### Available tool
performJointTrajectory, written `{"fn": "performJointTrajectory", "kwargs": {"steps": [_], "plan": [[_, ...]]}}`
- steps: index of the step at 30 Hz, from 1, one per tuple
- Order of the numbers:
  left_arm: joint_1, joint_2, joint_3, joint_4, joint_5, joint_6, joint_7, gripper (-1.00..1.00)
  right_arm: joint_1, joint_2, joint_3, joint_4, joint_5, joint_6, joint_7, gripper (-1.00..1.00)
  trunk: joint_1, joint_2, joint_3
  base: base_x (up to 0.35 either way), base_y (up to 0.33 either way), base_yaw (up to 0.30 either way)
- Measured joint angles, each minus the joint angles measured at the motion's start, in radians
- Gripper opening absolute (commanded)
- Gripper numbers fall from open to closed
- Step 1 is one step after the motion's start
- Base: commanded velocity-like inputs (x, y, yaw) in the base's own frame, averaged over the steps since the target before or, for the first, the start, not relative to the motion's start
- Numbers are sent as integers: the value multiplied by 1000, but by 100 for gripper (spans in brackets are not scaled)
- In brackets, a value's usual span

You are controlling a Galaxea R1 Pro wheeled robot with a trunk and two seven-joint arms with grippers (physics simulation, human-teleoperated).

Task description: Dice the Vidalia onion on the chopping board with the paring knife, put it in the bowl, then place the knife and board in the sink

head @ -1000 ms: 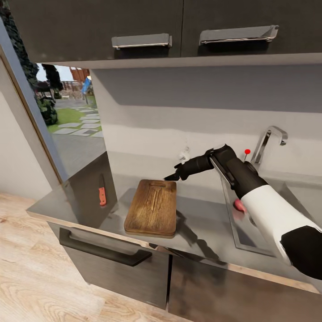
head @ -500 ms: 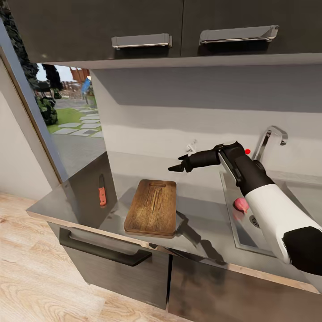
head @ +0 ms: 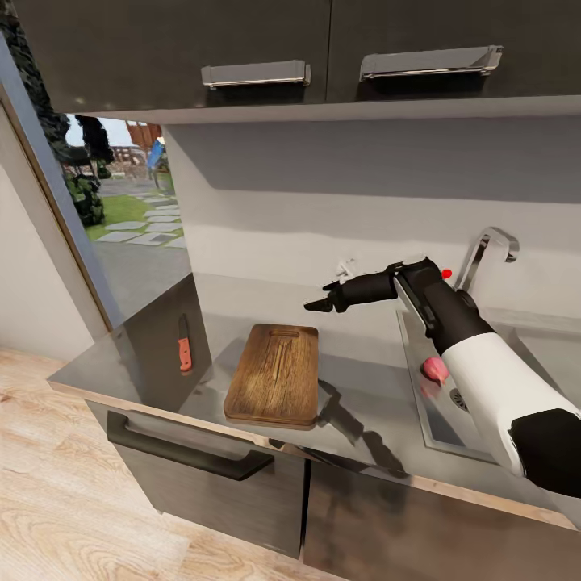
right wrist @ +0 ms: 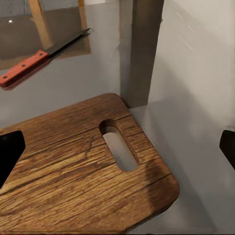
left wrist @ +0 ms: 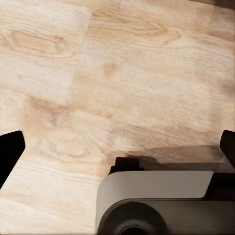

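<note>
The pinkish Vidalia onion (head: pixel 436 369) lies in the steel sink (head: pixel 442 428) near the drain, beside my right forearm. My right gripper (head: pixel 317 304) hovers open above the far end of the brown chopping board (head: pixel 274 375), holding nothing. In the right wrist view its fingertips (right wrist: pixel 10 154) stand wide apart over the chopping board (right wrist: pixel 73 176) and its handle slot. The red-handled paring knife (head: pixel 185 347) lies on the countertop (head: pixel 363 403) left of the board. My left gripper (left wrist: pixel 117 147) is open over the wooden floor. The bowl is out of view.
A chrome faucet (head: pixel 484 248) with a red dot stands behind the sink. Dark upper cabinets (head: pixel 258 48) hang overhead. A window opening (head: pixel 121 210) is at the left. A dark drawer with a black handle (head: pixel 190 456) sits below the counter. The robot's grey base (left wrist: pixel 156 205) is under the left gripper.
My right gripper rose from the board's far edge and shifted slightly right, then held nearly still. The onion in the sink became more visible beside the arm.
</note>
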Motion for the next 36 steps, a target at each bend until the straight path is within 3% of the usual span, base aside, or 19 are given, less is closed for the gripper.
{"fn": "performJointTrajectory", "kwargs": {"steps": [4, 8, 26, 36], "plan": [[0, 0, 0, 9, 2, 2, 2, 100, 6, 2, -1, 123, -1, -129, 3, 100, 0, 0, 0, 110, 0, 0], [0, 0, -1, 23, 2, 1, -1, 100, 7, 2, -1, 143, -1, -165, 5, 100, 0, 0, 0, 157, 0, 0], [0, 0, -4, 49, 1, -4, -3, 100, 7, 5, -1, 128, -2, -172, 32, 100, 0, 0, 0, 239, 12, 0], [0, 2, -5, 51, 1, -4, -3, 100, 7, 7, 2, 130, -4, -176, 47, 100, 0, 0, 0, 24, 7, 0]]}}
